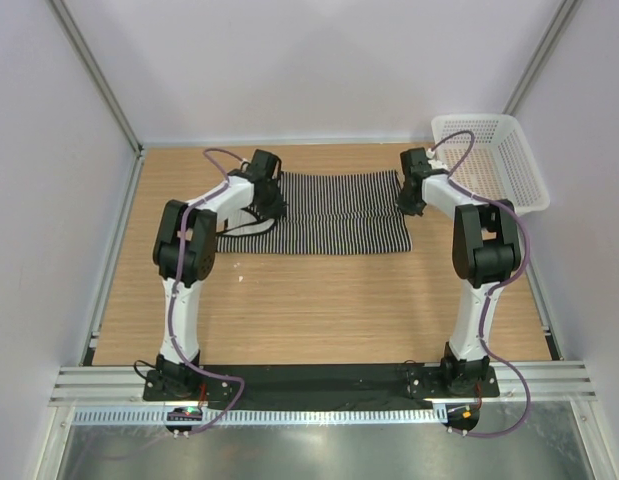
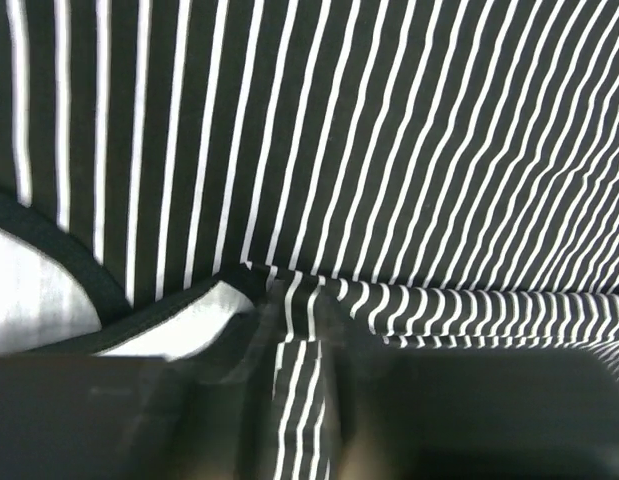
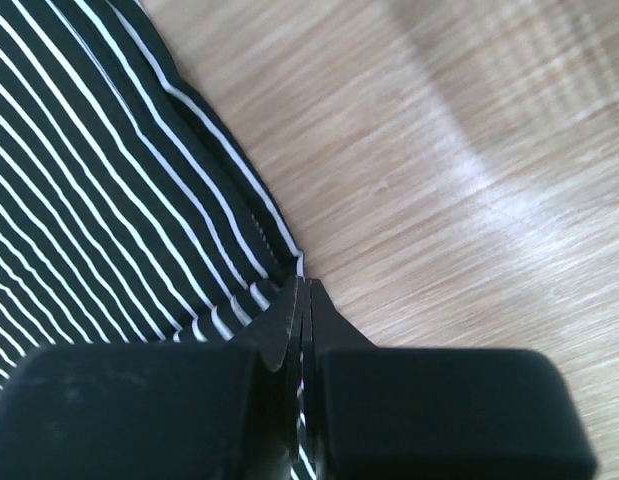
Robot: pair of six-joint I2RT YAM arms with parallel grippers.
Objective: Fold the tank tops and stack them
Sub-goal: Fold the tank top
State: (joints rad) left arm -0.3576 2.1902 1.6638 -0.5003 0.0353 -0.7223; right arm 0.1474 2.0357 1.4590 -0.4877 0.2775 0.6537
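A black-and-white striped tank top (image 1: 334,213) lies spread across the far middle of the wooden table. My left gripper (image 1: 272,203) is at its left end and is slightly open at the striped fabric (image 2: 301,390), beside the black-trimmed armhole (image 2: 79,262). My right gripper (image 1: 411,200) is at its right end, its jaws closed tight on the striped edge of the tank top (image 3: 251,290). In the right wrist view my right gripper (image 3: 301,300) pinches the hem where it meets the bare wood.
A white plastic mesh basket (image 1: 494,160) stands at the far right corner of the table (image 1: 319,310). Grey walls and metal rails close in the table on three sides. Purple cables run along both arms.
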